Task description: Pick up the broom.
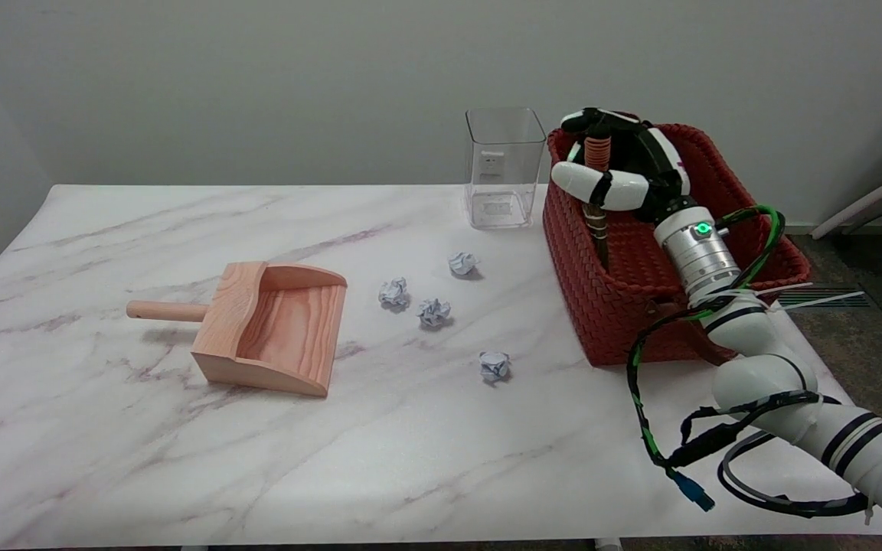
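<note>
From the head view we see the broom (598,195) standing nearly upright in the red basket (602,306) at the table's (181,459) far right, its handle gripped by our right hand (625,164), fingers wrapped closed around it.

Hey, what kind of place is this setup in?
Probably a robot test room: a marble-look table against a bare wall, staged with a dustpan, paper wads and a red basket.

Single head view: above near table (181,474) edge, looking down, across.
</note>
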You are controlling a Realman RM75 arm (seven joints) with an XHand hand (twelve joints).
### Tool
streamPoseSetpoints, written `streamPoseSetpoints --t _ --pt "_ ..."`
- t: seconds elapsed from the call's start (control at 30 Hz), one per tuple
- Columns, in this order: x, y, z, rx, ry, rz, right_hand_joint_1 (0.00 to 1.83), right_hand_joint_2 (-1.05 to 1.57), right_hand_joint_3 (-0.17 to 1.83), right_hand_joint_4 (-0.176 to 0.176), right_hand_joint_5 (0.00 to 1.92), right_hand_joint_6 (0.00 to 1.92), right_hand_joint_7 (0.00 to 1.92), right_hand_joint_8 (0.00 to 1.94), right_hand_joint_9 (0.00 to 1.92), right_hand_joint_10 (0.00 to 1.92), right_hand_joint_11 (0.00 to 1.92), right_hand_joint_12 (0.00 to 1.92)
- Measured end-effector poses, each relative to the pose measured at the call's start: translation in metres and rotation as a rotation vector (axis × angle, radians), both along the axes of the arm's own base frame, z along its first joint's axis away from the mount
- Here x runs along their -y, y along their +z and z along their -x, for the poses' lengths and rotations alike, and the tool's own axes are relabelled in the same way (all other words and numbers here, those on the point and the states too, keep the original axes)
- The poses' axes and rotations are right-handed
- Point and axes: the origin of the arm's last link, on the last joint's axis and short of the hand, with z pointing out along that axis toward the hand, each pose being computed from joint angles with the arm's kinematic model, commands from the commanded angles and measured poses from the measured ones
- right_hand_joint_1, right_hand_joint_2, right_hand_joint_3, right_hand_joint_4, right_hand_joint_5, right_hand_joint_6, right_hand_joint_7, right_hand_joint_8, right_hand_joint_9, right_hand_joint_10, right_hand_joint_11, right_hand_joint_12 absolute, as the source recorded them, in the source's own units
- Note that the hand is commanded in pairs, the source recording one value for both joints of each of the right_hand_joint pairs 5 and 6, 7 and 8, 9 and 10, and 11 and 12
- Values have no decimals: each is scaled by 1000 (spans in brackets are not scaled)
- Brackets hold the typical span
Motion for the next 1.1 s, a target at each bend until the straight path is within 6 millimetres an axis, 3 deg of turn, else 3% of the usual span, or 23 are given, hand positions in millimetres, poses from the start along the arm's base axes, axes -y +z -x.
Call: streamPoseSetpoints --t 0.13,0.17,0.3,0.43,0.53,1.1 --pt "1 1 0 0 4 4 1217 690 594 0 1351 1351 1536 1536 1497 1497 1224 1224" --pt "1 1 0 0 5 4 1196 848 567 0 1537 1537 1621 1621 1584 1584 1323 1323" --pt "2 2 -1 1 8 6 1157 1162 588 0 1917 1917 1852 1852 1763 1763 1588 1588" --pt "3 2 -3 2 17 7 1129 1379 578 0 1920 1920 1920 1920 1866 1866 1733 1733" --pt "4 1 -6 2 24 6 1157 1385 572 0 1920 1920 1920 1920 1897 1897 1791 1791" --pt "7 -8 -25 12 85 -21 1151 1516 513 0 1920 1920 1920 1920 1920 1920 1836 1836"
